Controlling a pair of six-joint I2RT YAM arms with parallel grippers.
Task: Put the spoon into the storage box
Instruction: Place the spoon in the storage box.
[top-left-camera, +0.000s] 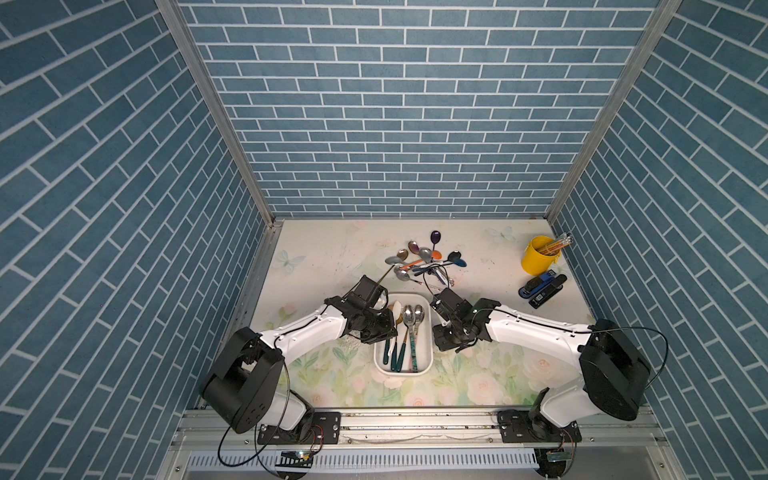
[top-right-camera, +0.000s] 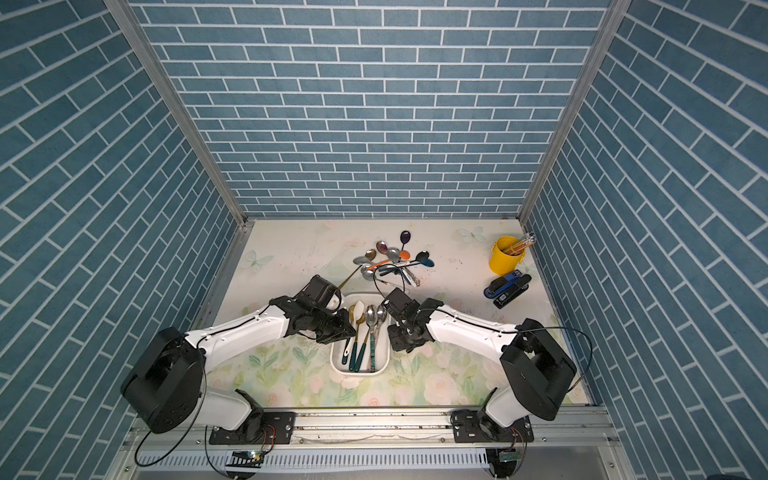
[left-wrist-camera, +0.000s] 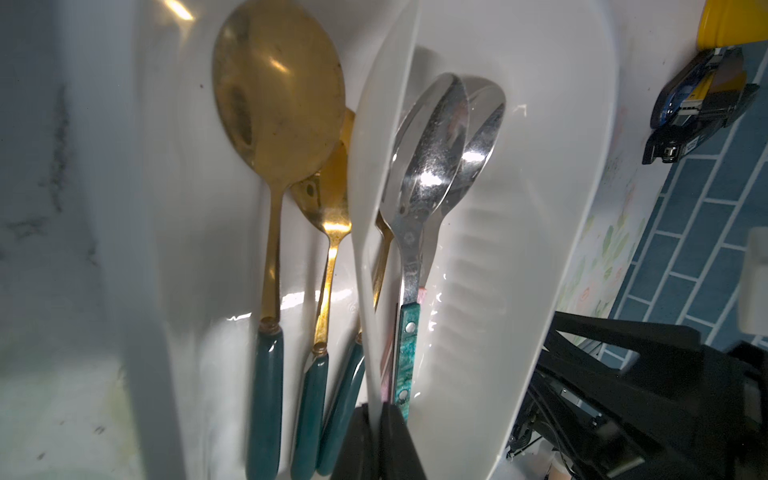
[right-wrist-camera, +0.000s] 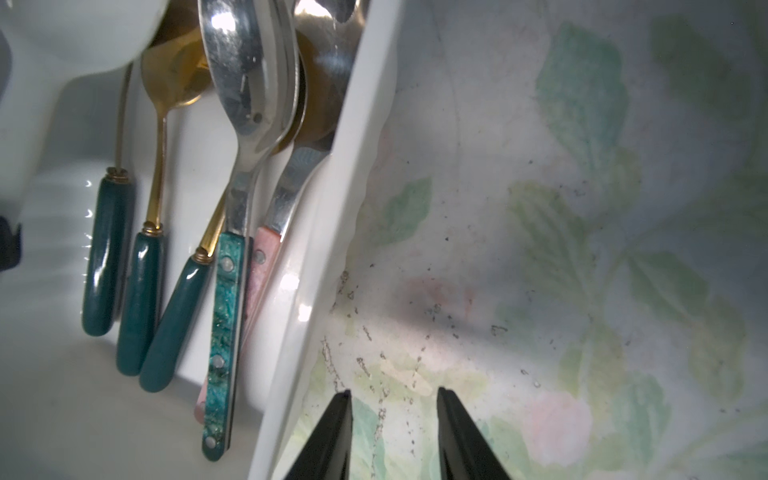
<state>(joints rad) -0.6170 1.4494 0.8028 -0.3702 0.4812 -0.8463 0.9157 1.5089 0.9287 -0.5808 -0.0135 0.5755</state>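
My left gripper (left-wrist-camera: 380, 409) is shut on the thin handle of a white spoon (left-wrist-camera: 362, 232), which I see edge-on in the left wrist view. It holds the spoon inside the white storage box (top-left-camera: 429, 361), whose wall (left-wrist-camera: 561, 208) rises beside it. In both top views the white spoon's bowl (top-left-camera: 397, 309) (top-right-camera: 358, 312) lies toward the box's far end. Several spoons lie in the box: gold ones with green handles (left-wrist-camera: 266, 374) and silver ones (right-wrist-camera: 249, 83). My right gripper (right-wrist-camera: 395, 395) is open and empty over the tablecloth, just right of the box's rim (right-wrist-camera: 361, 166).
A pile of several coloured spoons (top-left-camera: 424, 259) lies behind the box. At the back right stand a yellow cup with pencils (top-left-camera: 539, 254) and dark staplers (top-left-camera: 540, 289). Blue brick walls close in the table on three sides.
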